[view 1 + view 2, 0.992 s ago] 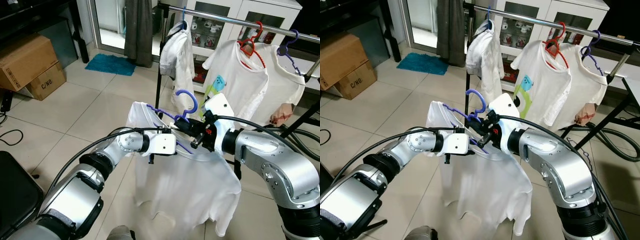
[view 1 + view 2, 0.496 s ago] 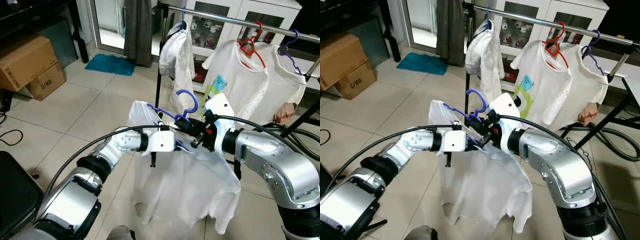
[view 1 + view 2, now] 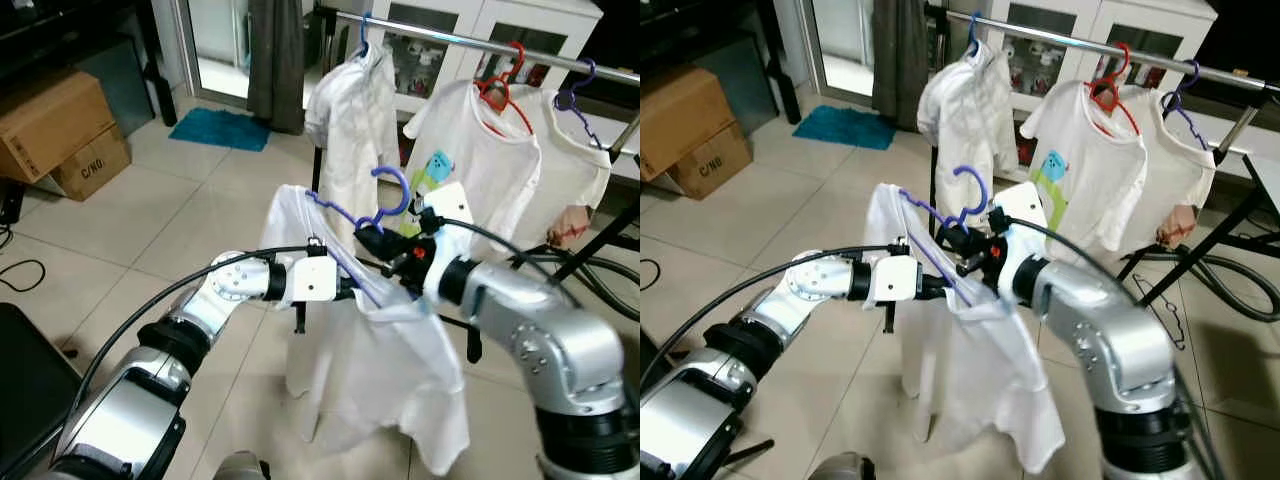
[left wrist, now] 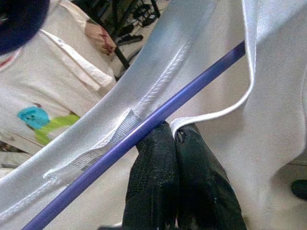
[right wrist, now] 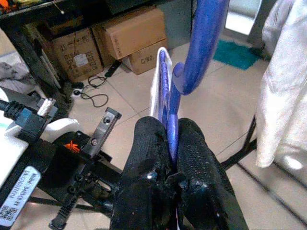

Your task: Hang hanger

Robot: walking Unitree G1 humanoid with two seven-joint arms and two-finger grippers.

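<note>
Purple plastic hanger (image 3: 372, 205) with a white T-shirt (image 3: 385, 365) draped over it is held up in front of the robot, its hook pointing upward, below and well short of the silver metal clothes rail (image 3: 470, 45) behind. The right pincer (image 5: 169, 143) is clenched on the hanger's neck just under the hook, the thin purple stem pinched between its two black fingers (image 5: 148, 148). The left pincer (image 4: 175, 139) reaches in from the left, its fingers pressed together with their tips touching the hanger's sloping purple arm at the edge of the shirt's collar; they grip the cloth of the collar's edge, not the bar.

On the rail hang three more white shirts: one on a blue hanger (image 3: 345, 110) at the left end, one with a green and blue print on a red hanger (image 3: 470, 150), and one on a purple hanger (image 3: 565, 160). Brown cardboard boxes (image 3: 62, 135) sit on the pale tiled floor (image 3: 170, 210) to the left, near a teal mat (image 3: 222, 128).
</note>
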